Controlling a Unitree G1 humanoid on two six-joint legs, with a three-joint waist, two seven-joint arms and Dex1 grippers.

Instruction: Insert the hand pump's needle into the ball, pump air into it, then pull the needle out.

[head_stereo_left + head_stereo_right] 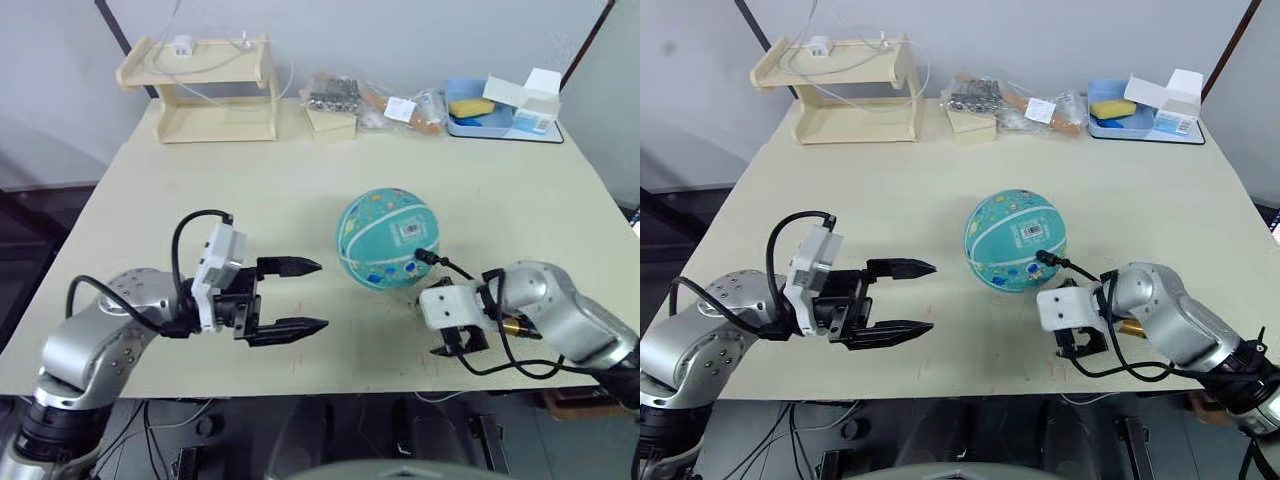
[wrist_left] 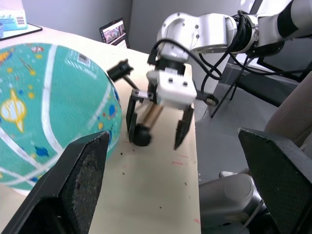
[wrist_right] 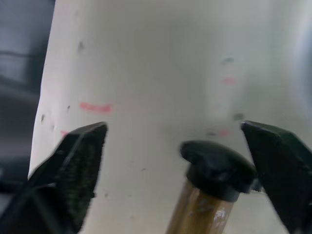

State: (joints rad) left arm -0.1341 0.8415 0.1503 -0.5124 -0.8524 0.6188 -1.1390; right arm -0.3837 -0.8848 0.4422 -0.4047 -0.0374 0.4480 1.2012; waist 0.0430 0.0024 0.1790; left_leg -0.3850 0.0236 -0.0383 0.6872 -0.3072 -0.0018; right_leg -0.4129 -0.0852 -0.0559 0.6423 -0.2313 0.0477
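The teal ball [image 1: 387, 238] sits round on the table's middle. A black fitting [image 1: 426, 255] on the pump's thin hose [image 1: 462, 270] rests against the ball's near right side; the needle itself is hidden. The hand pump [image 2: 152, 114] lies flat near the table's front edge, its amber cylinder [image 3: 200, 214] and black end cap [image 3: 217, 168] between the fingers of my right gripper [image 1: 458, 347]. That gripper is open and straddles the pump without clamping it. My left gripper [image 1: 320, 295] is open and holds nothing, a short way left of the ball.
A wooden rack [image 1: 205, 90] with a white cable stands at the back left. Bagged items [image 1: 370, 100] and a blue tray [image 1: 500, 125] with a white box line the far edge. The table's front edge [image 1: 380, 385] runs just below my right gripper.
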